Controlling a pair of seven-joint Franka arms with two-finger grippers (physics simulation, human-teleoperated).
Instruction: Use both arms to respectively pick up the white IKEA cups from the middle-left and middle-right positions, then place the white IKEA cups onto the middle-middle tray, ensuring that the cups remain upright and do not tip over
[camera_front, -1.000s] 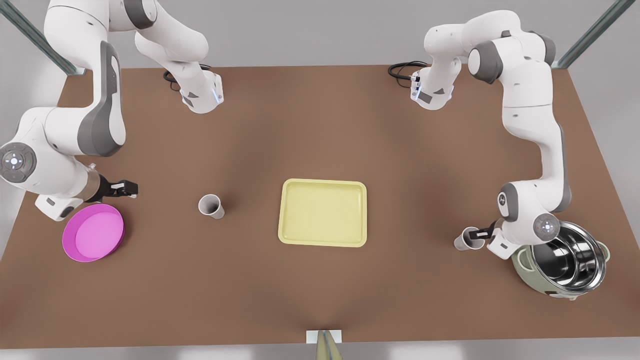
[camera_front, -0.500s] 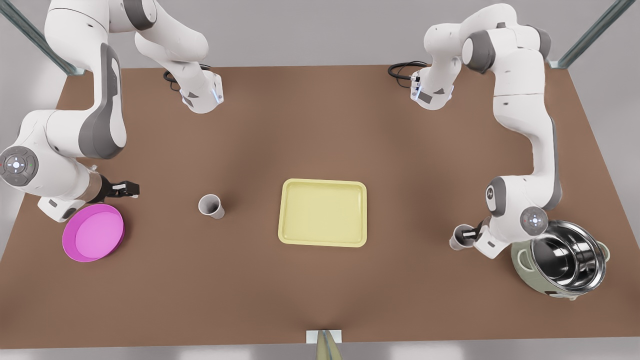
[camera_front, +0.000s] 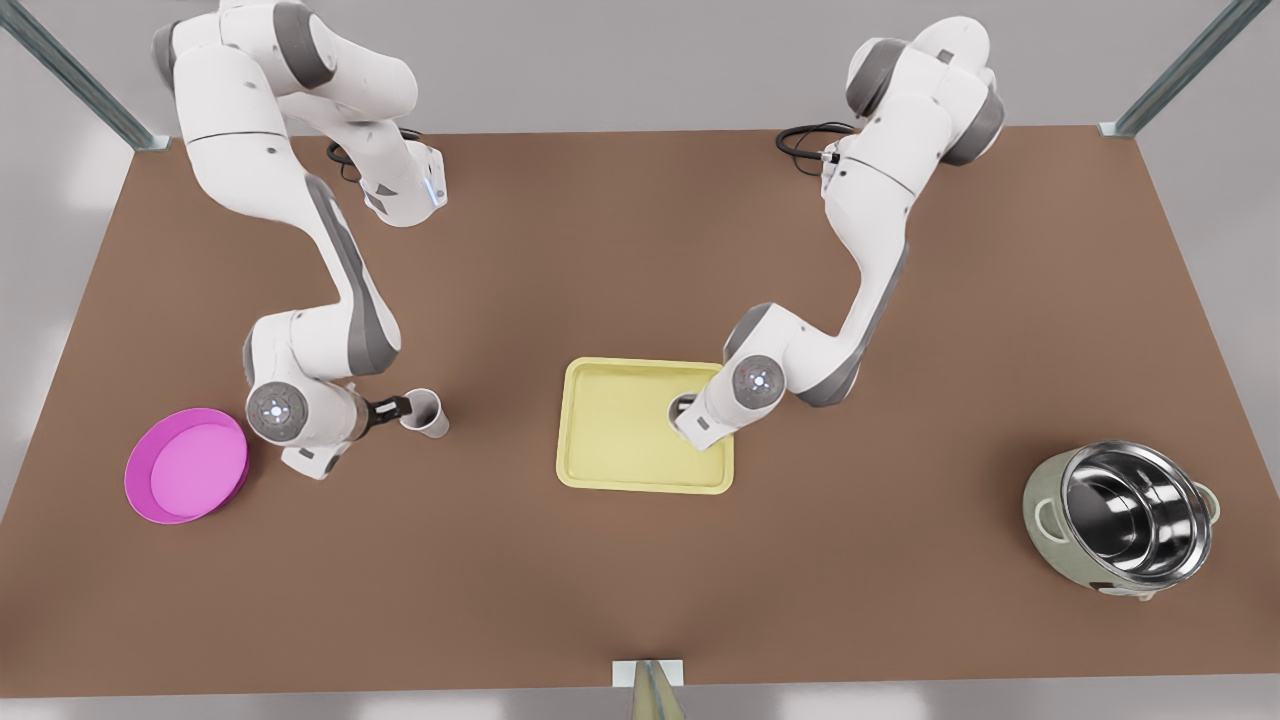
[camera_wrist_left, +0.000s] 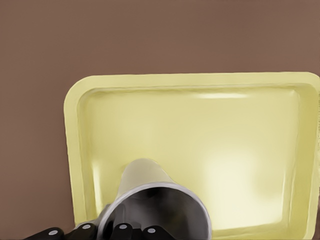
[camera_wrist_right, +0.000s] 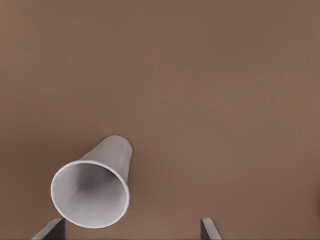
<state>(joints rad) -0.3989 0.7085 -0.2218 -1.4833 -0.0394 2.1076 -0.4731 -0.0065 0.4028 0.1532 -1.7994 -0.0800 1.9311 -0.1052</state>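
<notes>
White IKEA cups (camera_front: 424, 412): thin-walled, tapered, handleless, likely very light and smooth, so easy to tip with a nudge and liable to slide up out of a hard pinch. Best taken across the wall a little below the rim, with jaws level and only moderate squeeze. Near cup (camera_front: 683, 405) up in the left gripper (camera_wrist_left: 125, 232), above the tray (camera_front: 615, 440) toward its edge on the front view's right; fingers closed at the rim, mouth facing the left wrist camera. Hard to tell from here whether its base touches the tray floor. Far cup (camera_wrist_right: 92, 192) upright on the brown table (camera_front: 640, 250), well apart from the tray on the front view's left. Right gripper (camera_wrist_right: 130, 229) just beside it, fingers spread wide and empty, with the cup nearer one finger than the other. Worth centring before closing, lest one finger push the cup over. Magenta dish (camera_front: 187, 464) and steel pot (camera_front: 1125, 520) far off at either side, out of the way.
</notes>
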